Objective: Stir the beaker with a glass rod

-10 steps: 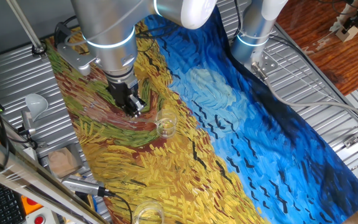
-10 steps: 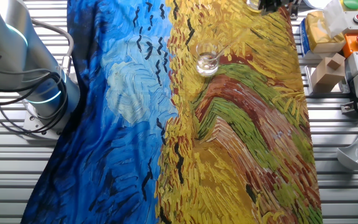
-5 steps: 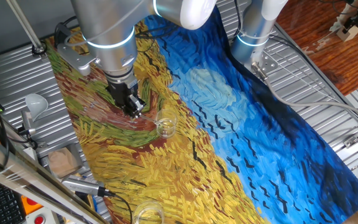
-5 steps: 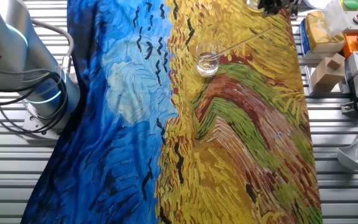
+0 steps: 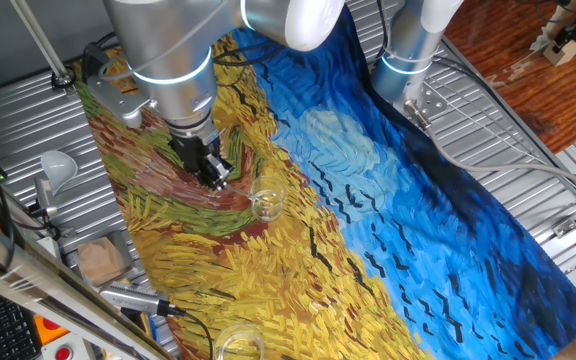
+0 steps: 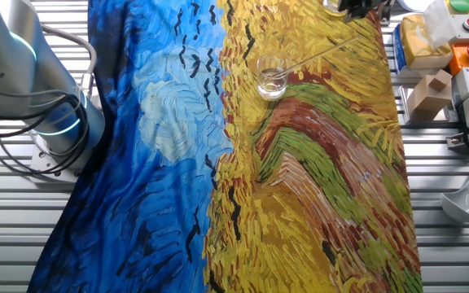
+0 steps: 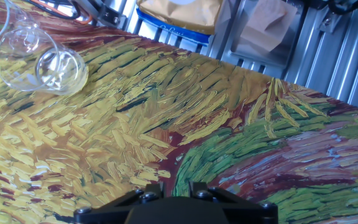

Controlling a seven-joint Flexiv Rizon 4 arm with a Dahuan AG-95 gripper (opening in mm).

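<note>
The gripper (image 5: pixel 216 174) hangs well above the painted cloth (image 5: pixel 388 210), its black tips pointing down at a brown and green swirl of the pattern. From the fixed views the jaws look close together, though whether they pinch anything I cannot tell; the hand view shows the two black fingertips at the bottom edge, with a small gap between them.

The beaker (image 5: pixel 267 198) stands upright on the yellow part of the cloth, near the gripper but apart from it. In the other fixed view the beaker (image 6: pixel 272 76) has the glass rod (image 6: pixel 320 54) leaning in it: one end rests inside the glass, and the thin stick slants out over the rim toward the cloth's far corner (it shows only as a faint pale line). In the hand view the beaker (image 7: pixel 45 61) sits at the upper left, well off the line of the fingers.

A wider clear glass vessel (image 5: pixel 239 343) stands at the near edge of the cloth, and a white ladle (image 5: pixel 58 166) sits on the ribbed metal table (image 5: pixel 528 140)
</note>
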